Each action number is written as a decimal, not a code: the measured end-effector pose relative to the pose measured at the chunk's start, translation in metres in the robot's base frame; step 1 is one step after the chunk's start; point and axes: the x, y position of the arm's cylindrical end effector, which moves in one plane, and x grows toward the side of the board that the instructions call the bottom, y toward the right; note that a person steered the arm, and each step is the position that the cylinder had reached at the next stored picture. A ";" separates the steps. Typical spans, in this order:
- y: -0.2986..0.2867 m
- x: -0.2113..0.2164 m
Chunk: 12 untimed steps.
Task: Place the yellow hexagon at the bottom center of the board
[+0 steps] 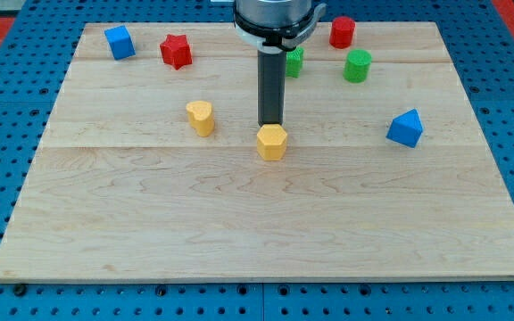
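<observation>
The yellow hexagon (272, 142) sits near the middle of the wooden board (266, 223), a little above centre. My tip (269, 123) stands right behind it, at its top edge, and looks to be touching it. The dark rod rises from there to the arm's head at the view's top. A second yellow block (201, 118), rounded in shape, lies to the left of the hexagon.
A blue cube (120, 42) and a red star (176, 51) lie at the top left. A red cylinder (343, 32), a green cylinder (358, 66) and a green block (294, 61) partly behind the rod lie at the top right. A blue block (405, 128) lies at the right.
</observation>
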 end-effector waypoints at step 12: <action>-0.159 0.024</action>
